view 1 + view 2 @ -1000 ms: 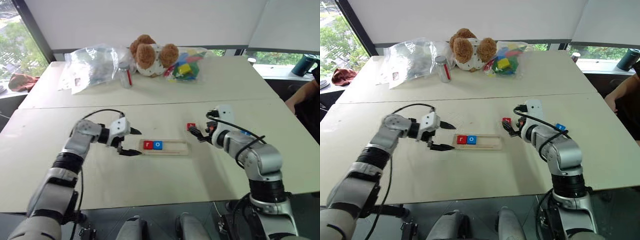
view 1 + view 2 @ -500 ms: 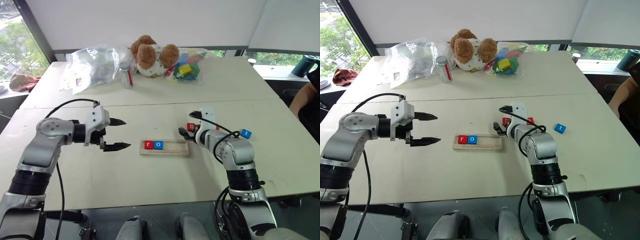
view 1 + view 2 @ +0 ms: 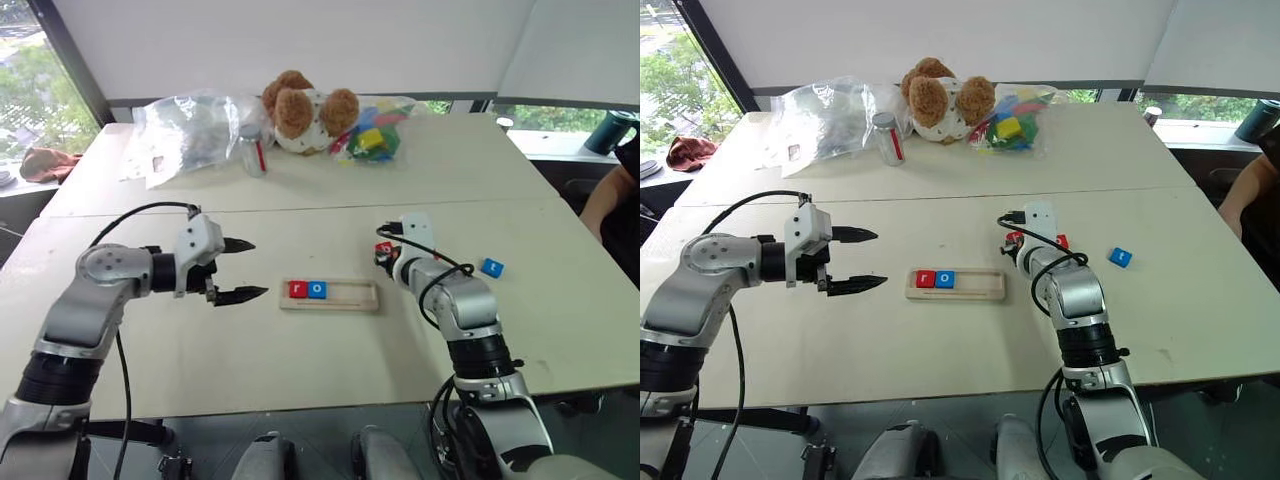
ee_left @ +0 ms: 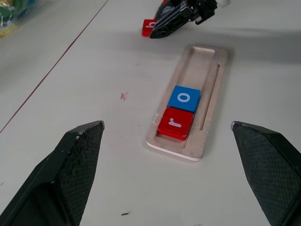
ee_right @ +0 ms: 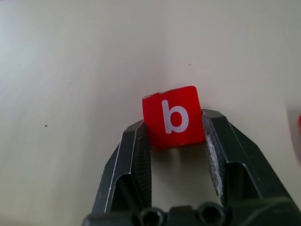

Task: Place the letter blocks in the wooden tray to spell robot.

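Fingers of our right gripper (image 5: 175,141) are closed on one red block marked "b" (image 5: 173,117), pinching its two sides just above the white table (image 3: 300,350). Our left gripper (image 3: 238,270) hangs above the table with its two black fingers spread wide and nothing between them, to the left of the wooden tray (image 3: 345,297) and apart from it.

We count two letter blocks in the tray: a red "r" (image 4: 175,123) at its left end and a blue "o" (image 4: 184,98) touching it on the right; the remaining length of the groove is bare. One more blue block (image 3: 491,267) lies flat on the table well right of the tray. One further red block (image 3: 1062,241) shows as a sliver beside our right wrist; its letter we cannot read.

At the far edge sit one teddy bear (image 3: 303,108), one clear bag of coloured toy blocks (image 3: 372,135), one crumpled clear bag (image 3: 180,135) and one silver-and-red can (image 3: 250,150).
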Robot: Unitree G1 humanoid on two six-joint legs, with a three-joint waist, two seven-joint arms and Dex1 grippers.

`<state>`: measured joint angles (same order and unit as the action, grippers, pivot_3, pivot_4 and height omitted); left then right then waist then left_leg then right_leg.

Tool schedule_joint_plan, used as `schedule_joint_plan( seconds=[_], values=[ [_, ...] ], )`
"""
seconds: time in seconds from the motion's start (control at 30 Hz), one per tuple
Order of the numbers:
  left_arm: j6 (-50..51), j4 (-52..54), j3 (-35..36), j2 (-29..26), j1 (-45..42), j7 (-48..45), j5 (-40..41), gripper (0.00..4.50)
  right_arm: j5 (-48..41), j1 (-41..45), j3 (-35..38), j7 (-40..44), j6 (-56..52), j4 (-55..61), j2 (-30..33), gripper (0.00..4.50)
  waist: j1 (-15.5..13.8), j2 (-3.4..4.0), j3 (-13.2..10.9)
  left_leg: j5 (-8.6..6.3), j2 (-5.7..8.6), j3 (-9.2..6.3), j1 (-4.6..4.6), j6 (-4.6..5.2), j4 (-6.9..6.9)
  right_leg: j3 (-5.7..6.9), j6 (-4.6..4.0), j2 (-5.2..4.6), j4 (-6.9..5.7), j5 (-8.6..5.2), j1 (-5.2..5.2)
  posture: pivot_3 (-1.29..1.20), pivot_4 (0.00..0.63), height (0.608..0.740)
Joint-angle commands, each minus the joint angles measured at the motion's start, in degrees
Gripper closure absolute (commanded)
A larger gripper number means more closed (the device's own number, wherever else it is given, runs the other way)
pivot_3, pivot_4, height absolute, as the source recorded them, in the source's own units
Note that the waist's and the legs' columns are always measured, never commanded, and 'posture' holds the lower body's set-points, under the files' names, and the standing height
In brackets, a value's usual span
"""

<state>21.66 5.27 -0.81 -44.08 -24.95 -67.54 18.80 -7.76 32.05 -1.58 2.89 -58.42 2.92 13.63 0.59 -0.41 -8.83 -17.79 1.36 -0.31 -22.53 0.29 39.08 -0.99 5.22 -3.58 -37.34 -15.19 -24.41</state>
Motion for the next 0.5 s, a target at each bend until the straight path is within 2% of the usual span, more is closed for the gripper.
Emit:
schedule_joint_plan(
  seconds=[0.03,0.13,0.23,0.33,0.5],
  values=[
    [-0.42,1.08,-2.17,1.03,-1.88,-1.99,1.16,0.00,-0.34,-4.00,2.74,0.61,-7.85,17.13,3.33,3.38,-0.15,0.01,-0.01,-0.01,0.02,0.00,-0.05,0.02,0.00,0.00,0.00,-0.01,0.03,0.00,-0.03,0.00,0.150,0.740],
    [-0.83,0.14,-3.91,1.56,-3.80,-3.31,0.79,0.00,0.40,-8.80,6.40,-1.68,-15.56,27.70,2.33,3.38,0.09,0.00,0.00,-0.04,0.02,-0.03,-0.23,0.06,0.00,0.00,0.00,0.00,0.09,0.00,-0.11,0.00,0.150,0.740],
    [-2.06,-3.23,-5.51,2.67,-6.86,-4.50,0.09,0.00,1.46,-13.15,9.72,-4.65,-21.66,35.01,-2.90,3.38,0.21,0.00,0.00,-0.04,0.01,-0.05,-0.28,0.06,0.00,0.03,0.00,0.02,0.14,0.00,-0.16,0.00,0.150,0.740],
    [-3.85,-6.18,-7.17,3.72,-9.02,-5.78,-0.94,0.00,2.40,-16.43,11.13,-6.93,-23.52,36.76,-8.53,3.38,0.46,0.00,0.00,-0.02,0.00,0.00,-0.19,0.03,0.01,-0.02,0.00,0.10,0.08,0.00,-0.16,0.00,0.150,0.740],
    [-4.97,-8.29,-8.17,4.74,-10.59,-7.08,-1.48,0.00,4.46,-18.02,11.39,-9.48,-20.70,34.08,-12.70,3.38,0.44,0.02,-0.01,-0.01,0.00,0.04,-0.08,0.03,0.01,0.00,0.00,0.23,0.01,0.00,-0.10,0.00,0.150,0.740]
  ],
)
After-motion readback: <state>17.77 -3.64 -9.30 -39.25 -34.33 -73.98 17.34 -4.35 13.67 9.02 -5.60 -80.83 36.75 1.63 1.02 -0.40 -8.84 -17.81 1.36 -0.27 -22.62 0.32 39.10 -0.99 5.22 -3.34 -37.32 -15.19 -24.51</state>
